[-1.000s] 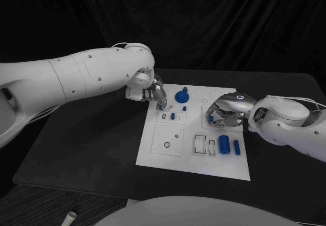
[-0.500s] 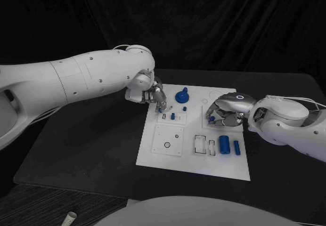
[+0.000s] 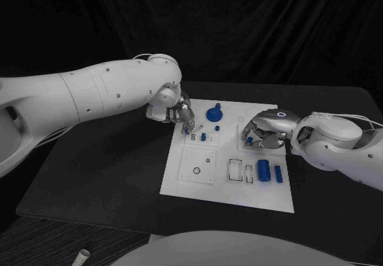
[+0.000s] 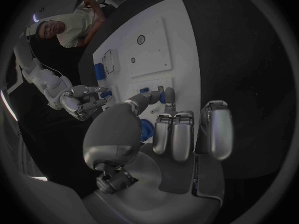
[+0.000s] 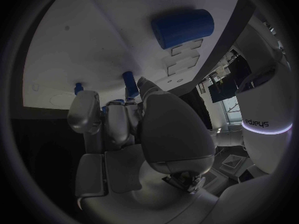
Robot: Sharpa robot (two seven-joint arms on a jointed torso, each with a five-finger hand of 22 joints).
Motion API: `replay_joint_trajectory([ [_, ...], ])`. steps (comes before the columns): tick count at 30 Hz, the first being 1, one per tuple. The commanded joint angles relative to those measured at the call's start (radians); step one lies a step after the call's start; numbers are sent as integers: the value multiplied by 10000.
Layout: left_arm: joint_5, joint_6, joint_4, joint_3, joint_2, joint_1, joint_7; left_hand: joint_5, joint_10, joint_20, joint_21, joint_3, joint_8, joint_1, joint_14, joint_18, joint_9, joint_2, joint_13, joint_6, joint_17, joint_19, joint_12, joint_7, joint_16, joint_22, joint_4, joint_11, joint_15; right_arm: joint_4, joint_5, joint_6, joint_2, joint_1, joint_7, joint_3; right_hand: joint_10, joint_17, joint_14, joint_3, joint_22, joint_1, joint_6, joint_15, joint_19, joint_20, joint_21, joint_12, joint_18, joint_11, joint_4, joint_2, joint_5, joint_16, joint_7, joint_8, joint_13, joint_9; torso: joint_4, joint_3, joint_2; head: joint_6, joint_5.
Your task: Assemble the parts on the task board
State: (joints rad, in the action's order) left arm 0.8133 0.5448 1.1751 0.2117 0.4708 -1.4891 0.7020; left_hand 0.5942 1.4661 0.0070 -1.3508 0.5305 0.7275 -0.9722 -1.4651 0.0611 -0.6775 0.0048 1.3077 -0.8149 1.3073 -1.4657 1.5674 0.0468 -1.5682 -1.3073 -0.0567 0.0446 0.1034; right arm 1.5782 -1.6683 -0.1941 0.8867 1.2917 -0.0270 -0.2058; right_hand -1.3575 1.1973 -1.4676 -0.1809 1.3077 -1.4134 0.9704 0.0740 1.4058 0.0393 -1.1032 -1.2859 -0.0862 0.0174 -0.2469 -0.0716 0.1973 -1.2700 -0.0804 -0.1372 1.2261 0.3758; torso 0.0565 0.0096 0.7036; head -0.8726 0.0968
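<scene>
Lying flat in the middle of the black table (image 3: 104, 166): white rectangular task board (image 3: 215, 191), carrying small blue plastic parts. Hovering over the board's far left corner: left hand (image 3: 177, 113), thumb and index fingertip (image 4: 167, 95) down on either side of a short blue peg (image 3: 194, 134), other fingers curled together beside it; cannot tell whether the peg is actually pinched. Standing just beside that hand on the far edge: round blue knob (image 3: 214, 113). Curled over the board's right-hand middle: right hand (image 3: 263, 133), fingers bunched close around a small blue piece (image 3: 248, 141), seemingly gripping it. Resting side by side nearer the robot on the board's right: thick blue cylinder (image 3: 263, 166) and thinner blue rod (image 3: 278, 173).
</scene>
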Motion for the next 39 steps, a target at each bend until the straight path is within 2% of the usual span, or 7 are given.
replay_joint_trajectory([
  [1, -297, 182, -47, -8, -65, 54, 100, -49, 1047, 25, -1, 1500, -69, 15, -1057, -163, -31, 67, 2631, -196, 2635, -310, 34, -127, -26, -2046, -1448, 31, -19, 2, -24, 25, 0, -21, 41, 4, 21, -11, -22, -7, 1227, -101, 51, 31, -40, -36, 51, 65, -65, 0, 49, -12, 45, 65, 12, 19, -441, -3, -1, 7, 8, 0, -14],
  [11, -1050, 70, -210, -7, -175, 145, 242, -194, 1047, 24, -20, 1594, -144, 44, -1057, -166, -74, 86, 2631, -218, 2635, -311, 34, -122, -26, -2050, -1505, 31, -19, 9, -24, 27, 14, -21, 38, 4, 19, -19, -24, -20, 1222, -114, 45, 30, -38, -37, 66, 73, -66, -1, 58, -3, 62, 76, 10, 24, -445, -5, -8, 8, 4, 0, -25],
  [39, -1117, -90, -320, -7, -295, 192, 221, -166, 1047, 23, -18, 1628, -173, 46, -1057, -165, -92, 76, 2631, -227, 2635, -308, 34, -111, -26, -2049, -1540, 36, -17, 42, -24, 56, 57, -21, 41, 4, 20, -31, -26, -25, 1217, -118, 40, 29, -34, -36, 82, 87, -67, -4, 68, -10, 73, 94, 5, 29, -456, -7, 0, 16, 1, 0, -44],
])
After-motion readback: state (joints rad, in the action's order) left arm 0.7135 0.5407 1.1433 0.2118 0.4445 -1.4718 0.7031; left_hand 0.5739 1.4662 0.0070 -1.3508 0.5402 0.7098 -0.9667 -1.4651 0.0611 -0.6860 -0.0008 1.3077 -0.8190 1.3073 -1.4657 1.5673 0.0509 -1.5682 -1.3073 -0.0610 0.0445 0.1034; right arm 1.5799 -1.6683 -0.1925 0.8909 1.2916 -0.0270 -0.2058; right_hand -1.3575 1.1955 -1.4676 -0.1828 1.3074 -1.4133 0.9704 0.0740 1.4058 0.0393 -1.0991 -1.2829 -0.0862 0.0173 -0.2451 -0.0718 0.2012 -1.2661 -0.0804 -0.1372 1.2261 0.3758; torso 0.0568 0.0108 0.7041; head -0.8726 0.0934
